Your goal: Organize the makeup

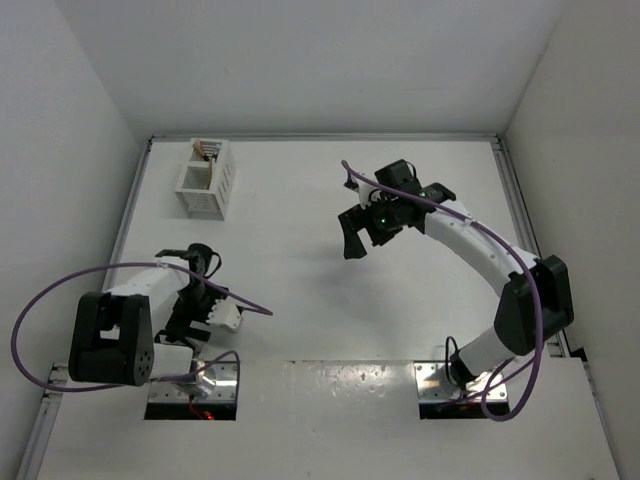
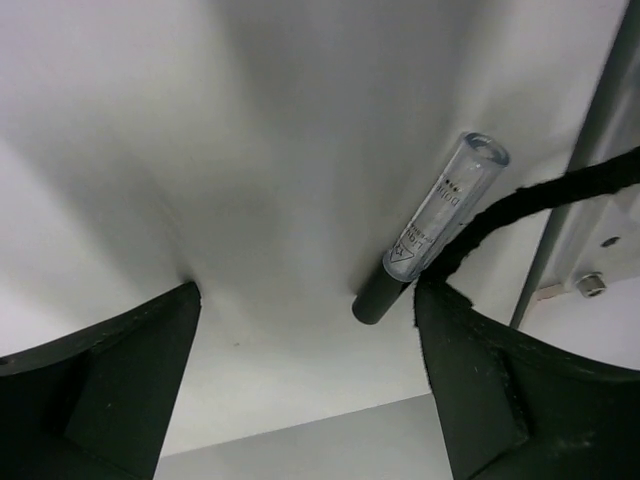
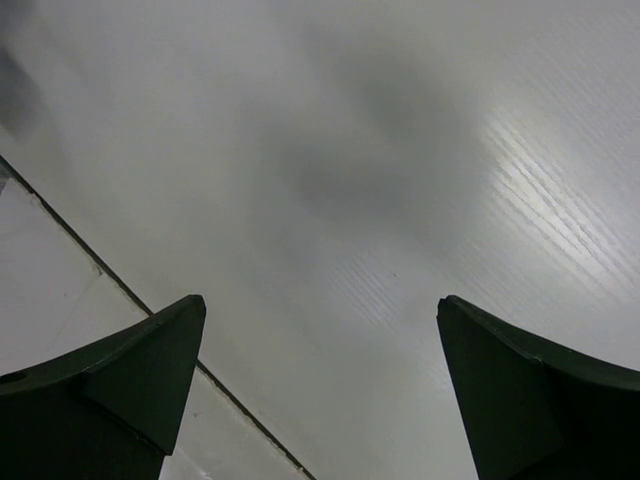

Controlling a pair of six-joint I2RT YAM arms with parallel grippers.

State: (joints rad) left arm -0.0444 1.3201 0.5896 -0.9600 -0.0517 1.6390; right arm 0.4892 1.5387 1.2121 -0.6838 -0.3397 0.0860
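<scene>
- The makeup tube [image 2: 428,232], with a clear printed cap and a dark lower end, lies flat on the white table [image 1: 300,290]. In the left wrist view it runs on a slant, cap end pointing up and to the right.
- The left gripper [image 2: 305,290] stands over it with its jaws spread wide and nothing clamped. The tube sits inside the gap, far over to one side, its dark end just beside the right-hand finger [image 2: 470,370]. Whether it touches that finger cannot be told.
- A black cable [image 2: 540,200] crosses in front of the tube's far side, and a metal rail [image 2: 590,180] runs along the table edge just past it.
- From above, the left gripper [image 1: 200,262] is low at the table's near left, and the tube cannot be made out there.
- Well apart, at the far left of the table, the white slotted box [image 1: 207,180] stands upright with a few thin sticks [image 1: 205,151] in its rear compartment. Their tops look light brown.
- The right gripper [image 1: 355,238] hangs over bare table right of centre, its jaws [image 3: 320,300] wide apart and holding nothing.
</scene>
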